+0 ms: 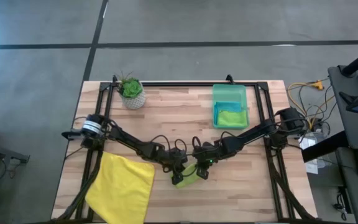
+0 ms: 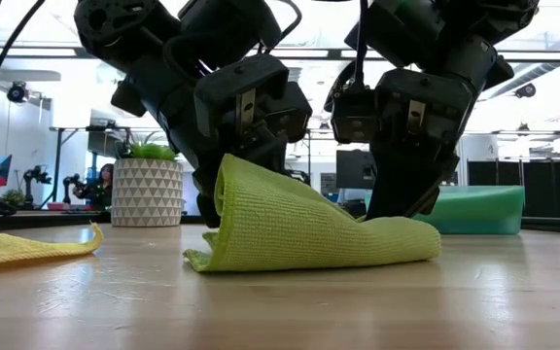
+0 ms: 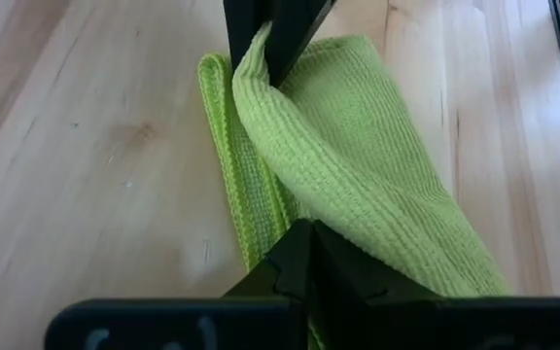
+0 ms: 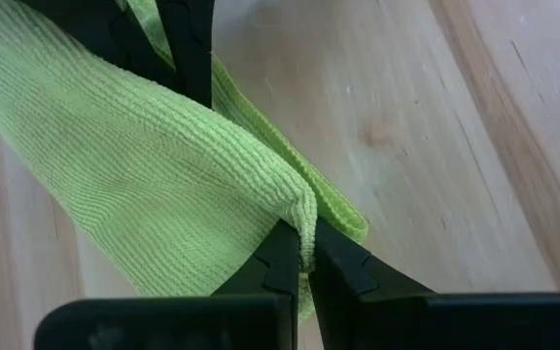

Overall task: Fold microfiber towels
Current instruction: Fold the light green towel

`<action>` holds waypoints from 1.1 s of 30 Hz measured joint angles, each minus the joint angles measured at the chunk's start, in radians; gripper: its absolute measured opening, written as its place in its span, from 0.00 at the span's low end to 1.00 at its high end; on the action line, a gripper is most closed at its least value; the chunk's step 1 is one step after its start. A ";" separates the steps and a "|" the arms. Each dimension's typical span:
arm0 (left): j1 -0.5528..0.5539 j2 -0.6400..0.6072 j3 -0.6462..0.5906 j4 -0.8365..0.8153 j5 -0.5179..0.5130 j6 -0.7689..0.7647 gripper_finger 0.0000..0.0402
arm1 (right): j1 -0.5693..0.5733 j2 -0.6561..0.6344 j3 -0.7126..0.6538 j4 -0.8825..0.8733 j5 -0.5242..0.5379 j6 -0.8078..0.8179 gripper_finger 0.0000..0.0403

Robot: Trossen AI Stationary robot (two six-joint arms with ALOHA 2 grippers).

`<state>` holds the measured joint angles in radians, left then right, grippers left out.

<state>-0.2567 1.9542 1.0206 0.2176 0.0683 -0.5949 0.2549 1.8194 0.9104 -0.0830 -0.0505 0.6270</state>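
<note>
Low view: both tools pinch one lime green towel (image 2: 309, 233) on the wooden surface (image 2: 358, 301). Left tool (image 3: 295, 233) clamps one fold, right tool (image 4: 304, 255) another

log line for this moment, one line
step: folding lime green towel | left gripper: shut on it | right gripper: shut on it | yellow towel: flat

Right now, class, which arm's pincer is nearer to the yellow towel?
Left. The left pincer is shut on the lime green towel just beside the yellow towel; the right pincer, shut on the same lime green towel, sits farther from it.
</note>
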 joint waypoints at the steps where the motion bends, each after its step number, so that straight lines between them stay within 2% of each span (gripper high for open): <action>1: 0.003 -0.005 0.000 -0.001 0.001 0.000 0.00 | 0.000 0.000 0.000 0.000 0.000 -0.001 0.03; 4: 0.015 -0.031 0.000 -0.008 0.002 0.007 0.02 | 0.000 0.000 0.000 -0.001 0.000 -0.003 0.03; 13: 0.073 -0.177 -0.008 -0.103 -0.010 0.025 0.22 | 0.000 0.001 0.000 -0.004 0.019 -0.011 0.03; 17: 0.062 -0.217 -0.013 -0.096 0.002 0.001 0.25 | 0.000 0.001 0.000 -0.004 0.022 -0.011 0.03; 21: 0.027 -0.220 -0.013 -0.032 -0.008 -0.037 0.23 | 0.000 0.002 0.000 -0.003 0.025 -0.011 0.03; 23: 0.008 -0.195 -0.008 0.000 -0.062 -0.062 0.21 | 0.000 0.002 0.000 -0.003 0.026 -0.011 0.03; 26: -0.014 -0.140 0.001 -0.009 -0.116 -0.108 0.16 | 0.000 0.002 -0.001 0.000 0.027 -0.010 0.03; 33: -0.052 -0.049 0.026 -0.033 -0.130 -0.199 0.04 | 0.000 0.002 -0.002 0.003 0.029 -0.007 0.03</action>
<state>-0.3091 1.9054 1.0470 0.1850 -0.0618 -0.7935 0.2550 1.8217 0.9083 -0.0797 -0.0219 0.6201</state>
